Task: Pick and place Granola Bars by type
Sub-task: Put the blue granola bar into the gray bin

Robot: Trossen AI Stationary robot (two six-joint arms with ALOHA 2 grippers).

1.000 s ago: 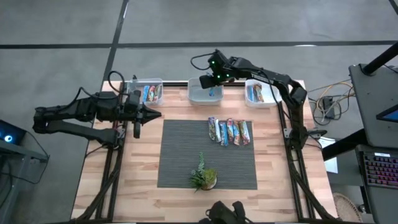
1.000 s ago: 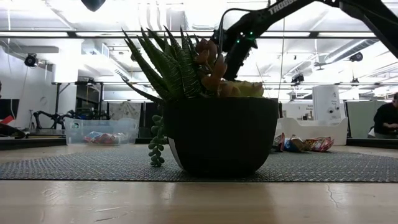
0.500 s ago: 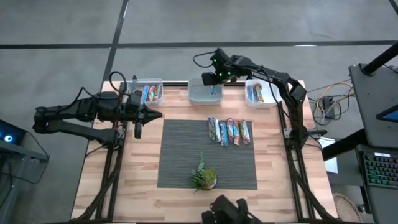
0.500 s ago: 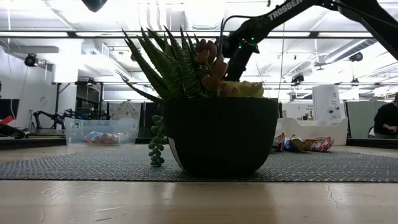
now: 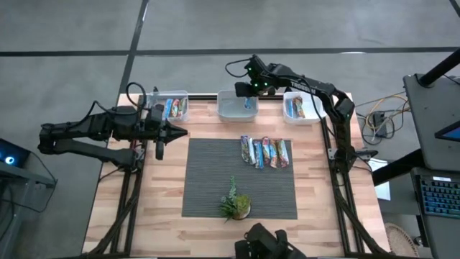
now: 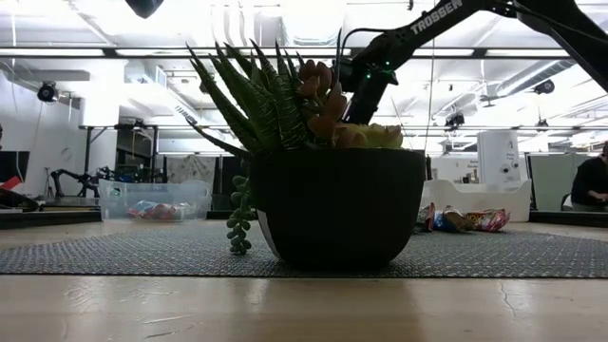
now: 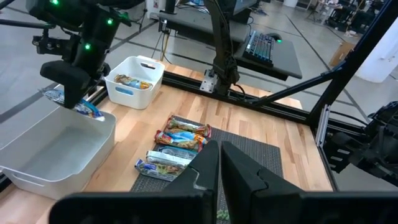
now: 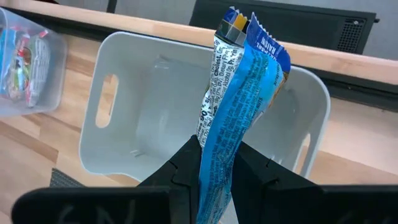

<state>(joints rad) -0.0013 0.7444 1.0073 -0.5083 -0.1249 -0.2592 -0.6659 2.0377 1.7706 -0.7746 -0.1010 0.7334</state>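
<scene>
Right tool pinches a blue granola bar above the empty middle white bin; next, spread and drop it. Left tool, pressed together, waits.

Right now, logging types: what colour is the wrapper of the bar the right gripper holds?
Mostly blue, with white and print on the bar; the right wrist view shows it best.

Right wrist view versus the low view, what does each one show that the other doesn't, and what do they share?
Only the right wrist view shows the right pincer shut on a blue granola bar, held over the empty white middle bin.

Only the low view shows the potted plant filling the foreground, the loose bars on the grey mat, and a seated person far right.

Both show the clear bin holding sorted bars and the wooden table.
</scene>
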